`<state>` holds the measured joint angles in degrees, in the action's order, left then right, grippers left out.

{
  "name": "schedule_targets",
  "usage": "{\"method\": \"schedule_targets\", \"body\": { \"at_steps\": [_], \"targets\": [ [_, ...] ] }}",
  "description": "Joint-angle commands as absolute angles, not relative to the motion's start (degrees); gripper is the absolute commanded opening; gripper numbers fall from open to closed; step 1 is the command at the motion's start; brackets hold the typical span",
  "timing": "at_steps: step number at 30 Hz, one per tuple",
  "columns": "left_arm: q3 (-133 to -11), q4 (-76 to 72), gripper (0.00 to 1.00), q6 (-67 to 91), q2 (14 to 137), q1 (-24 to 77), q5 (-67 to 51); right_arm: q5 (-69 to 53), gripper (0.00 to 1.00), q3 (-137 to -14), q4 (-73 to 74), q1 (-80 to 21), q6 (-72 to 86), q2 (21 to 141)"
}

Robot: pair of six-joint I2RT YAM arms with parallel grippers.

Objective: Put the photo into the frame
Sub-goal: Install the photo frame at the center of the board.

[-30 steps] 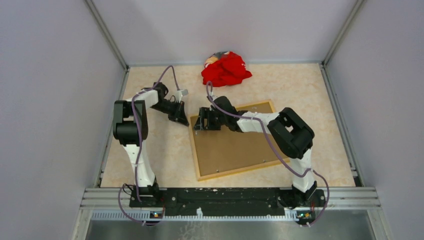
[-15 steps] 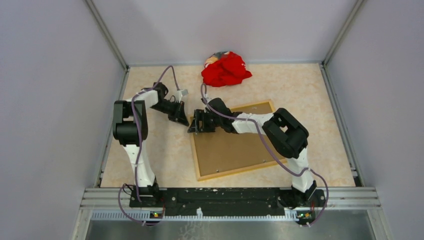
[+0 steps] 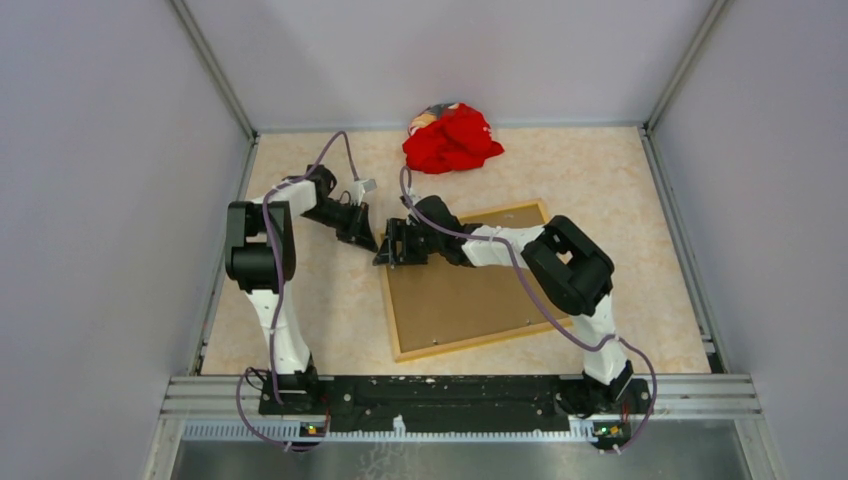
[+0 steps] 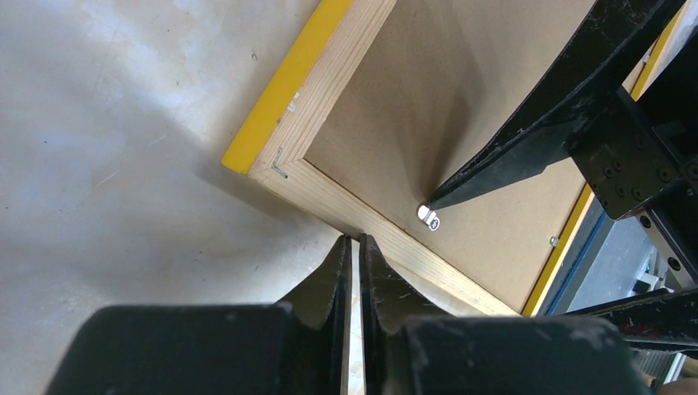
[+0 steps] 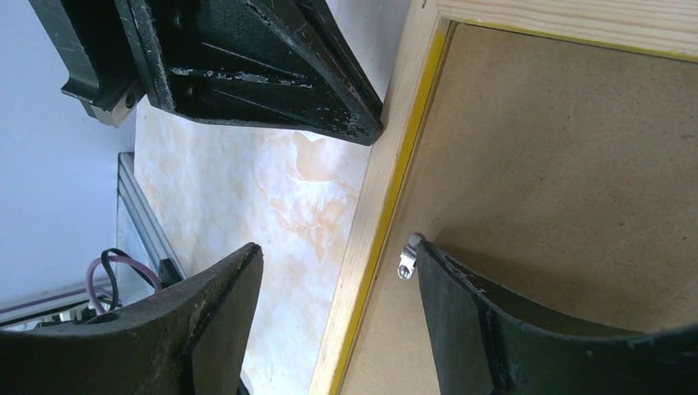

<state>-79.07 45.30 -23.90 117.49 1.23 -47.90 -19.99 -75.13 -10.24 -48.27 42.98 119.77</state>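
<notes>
Top external view gives us the table (image 3: 620, 200), and near its middle the frame (image 3: 390, 300) lies face down, pale wood upward, with yellow showing only along its edges. A brown backing panel (image 3: 450, 300) fills it. A red cloth (image 3: 452, 140) is bunched at the far edge, well apart from the frame.

We see both arms meeting at the frame's far left corner. The right gripper (image 5: 337, 247) stands wide open and holds nothing. It straddles the left rail, with one finger over the table and the other on the panel. The left gripper (image 4: 352, 243) is closed to a thin slit and is also empty. Its tips sit at the rail's outer edge, but we cannot tell whether they touch it. A small metal clip (image 5: 407, 262) sits on the panel just beside the right gripper's inner finger.
</notes>
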Motion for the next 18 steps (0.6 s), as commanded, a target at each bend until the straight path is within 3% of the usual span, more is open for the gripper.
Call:
{"method": "schedule_targets", "body": {
  "at_steps": [1, 18],
  "targets": [
    [-77.95, 42.07, 0.10, -25.58, 116.98, 1.76, -42.45, -20.70, 0.69, -76.94, -10.52, -49.04, 43.40, 121.31],
    [-78.45, 42.05, 0.10, -25.50, 116.81, 1.83, -41.92, -22.91, 0.68, -75.62, -13.06, -49.04, 45.96, 121.45]
  ]
}}
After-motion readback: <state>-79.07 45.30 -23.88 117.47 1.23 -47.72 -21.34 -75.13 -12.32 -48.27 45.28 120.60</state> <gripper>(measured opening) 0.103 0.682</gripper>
